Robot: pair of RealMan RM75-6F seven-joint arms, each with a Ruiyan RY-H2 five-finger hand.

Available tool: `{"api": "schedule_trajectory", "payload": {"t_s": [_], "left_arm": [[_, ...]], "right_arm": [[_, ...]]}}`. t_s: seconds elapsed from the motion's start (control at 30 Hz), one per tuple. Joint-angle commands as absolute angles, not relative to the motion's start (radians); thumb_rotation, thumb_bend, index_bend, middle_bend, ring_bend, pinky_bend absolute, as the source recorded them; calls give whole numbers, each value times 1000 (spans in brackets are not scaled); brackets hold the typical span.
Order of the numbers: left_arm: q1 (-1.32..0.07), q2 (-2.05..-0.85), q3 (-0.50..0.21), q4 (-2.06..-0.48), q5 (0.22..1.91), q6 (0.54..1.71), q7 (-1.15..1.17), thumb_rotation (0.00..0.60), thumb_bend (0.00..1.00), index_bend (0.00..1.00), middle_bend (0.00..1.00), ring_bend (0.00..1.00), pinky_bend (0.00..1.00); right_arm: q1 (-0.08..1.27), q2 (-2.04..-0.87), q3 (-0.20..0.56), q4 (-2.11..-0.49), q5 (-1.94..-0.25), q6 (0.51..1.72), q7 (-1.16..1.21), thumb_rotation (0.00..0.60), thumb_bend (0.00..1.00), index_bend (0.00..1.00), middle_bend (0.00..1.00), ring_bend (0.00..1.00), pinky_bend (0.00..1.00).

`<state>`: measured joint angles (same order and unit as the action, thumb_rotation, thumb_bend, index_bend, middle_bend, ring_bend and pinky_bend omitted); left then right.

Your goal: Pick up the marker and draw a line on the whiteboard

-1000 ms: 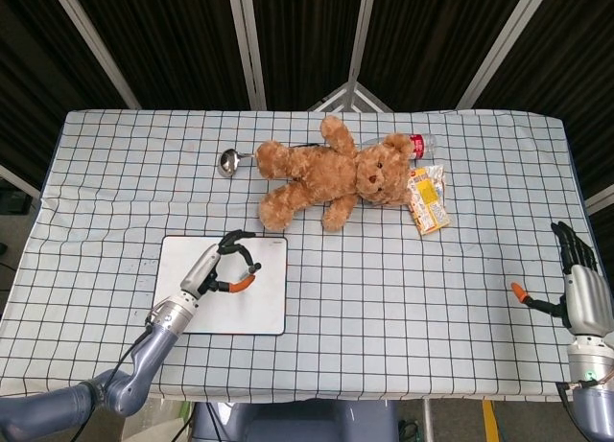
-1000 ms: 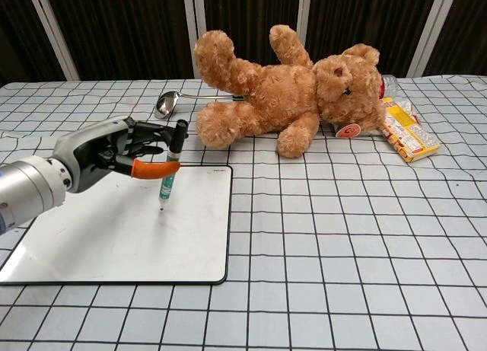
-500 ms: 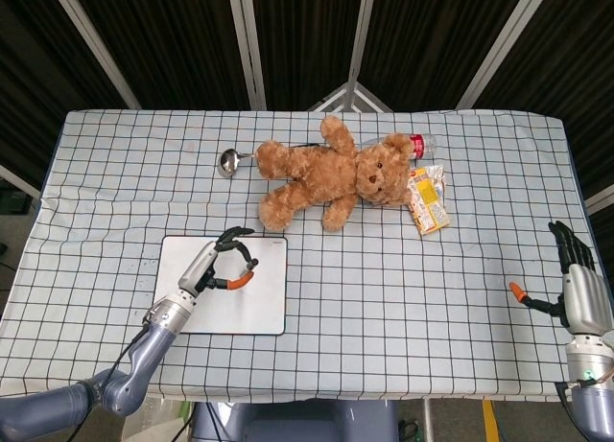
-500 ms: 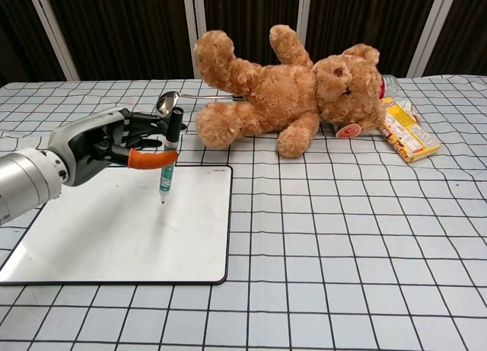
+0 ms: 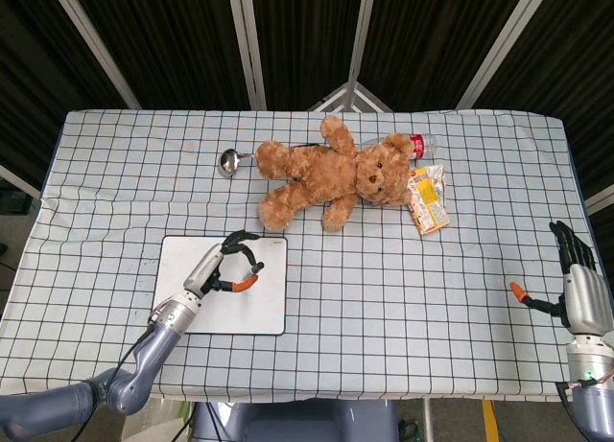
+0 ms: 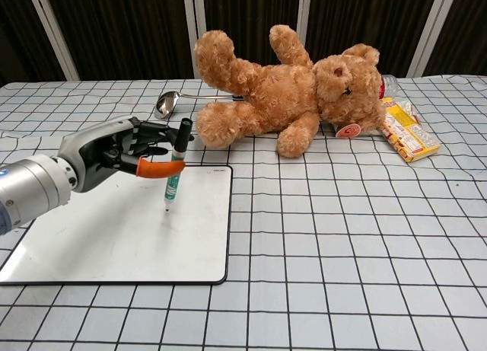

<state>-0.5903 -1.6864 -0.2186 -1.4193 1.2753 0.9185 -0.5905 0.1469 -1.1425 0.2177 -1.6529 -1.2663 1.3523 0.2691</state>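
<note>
Looking down from the head view, the left hand (image 5: 223,267) pinched the marker over the glossy, round-cornered whiteboard (image 5: 259,308), which lay flat on the checked cloth of the counter (image 5: 384,298); the right hand (image 5: 574,279) hovered spread at the right edge. A plush teddy bear (image 5: 326,178) sprawled beyond.

From the chest view, the slim marker (image 6: 175,174) stood nearly upright, black cap up, tip down at the board's smooth white surface. A shiny metal ladle (image 6: 169,102) lay behind.
</note>
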Motion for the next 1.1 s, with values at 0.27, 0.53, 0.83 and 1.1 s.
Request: {"api": "schedule_trajectory", "payload": {"t_s": [0.27,0.53,0.83,1.1], "left_arm": [[-598,-1680,-221,-1388,1275,909,-587,600,443,774,159,0,10],[-600,-1666,-222,-1320,1276,899,-604,600,443,774,159,0,10],[-592,-1630,-253,-1250,1266,916,-650,600,443,774,160,0,10],[-579,-1568,-285,-1327,1271,939,-714,600,443,775,160,0,10]], "right_arm": [[147,-1143,218,-1653,-1264,1351,267,600,210,0,0,0,0],[146,-1144,217,-1657,-1261,1350,265,600,209,0,0,0,0],[146,-1144,218,-1663,-1260,1352,260,600,210,0,0,0,0],[145,-1144,219,-1665,-1257,1352,259,600,209,0,0,0,0]]}}
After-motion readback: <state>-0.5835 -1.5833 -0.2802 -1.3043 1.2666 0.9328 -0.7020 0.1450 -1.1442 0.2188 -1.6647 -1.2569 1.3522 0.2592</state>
